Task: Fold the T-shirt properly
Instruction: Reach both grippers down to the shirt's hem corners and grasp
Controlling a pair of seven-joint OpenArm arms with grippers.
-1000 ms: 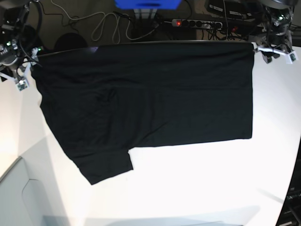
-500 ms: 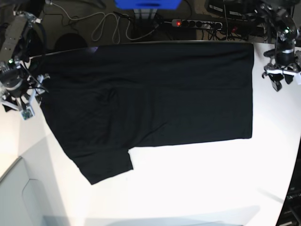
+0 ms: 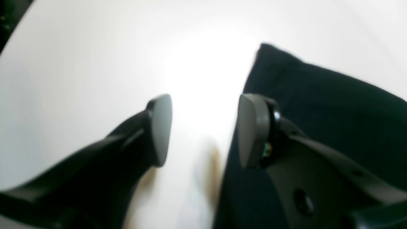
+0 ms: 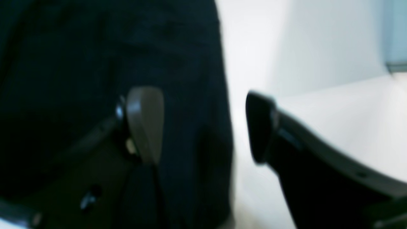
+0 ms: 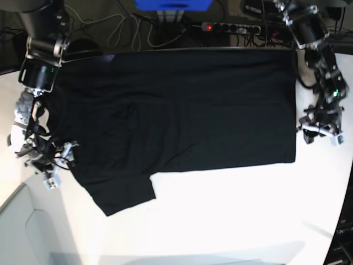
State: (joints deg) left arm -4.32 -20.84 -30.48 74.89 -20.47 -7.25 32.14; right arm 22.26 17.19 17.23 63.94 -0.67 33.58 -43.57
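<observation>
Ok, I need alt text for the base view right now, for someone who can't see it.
A black T-shirt lies spread flat on a white table, one sleeve pointing toward the camera. The right gripper sits at its left edge and the left gripper just off its right edge, both open, holding nothing.

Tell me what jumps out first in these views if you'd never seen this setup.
The big black T-shirt dominates, spread flat across the far half of the white table, one sleeve poking toward the near left. Next come the two arms at its side edges: the right gripper by the sleeve side and the left gripper at the opposite edge, both with jaws apart, holding nothing.
</observation>
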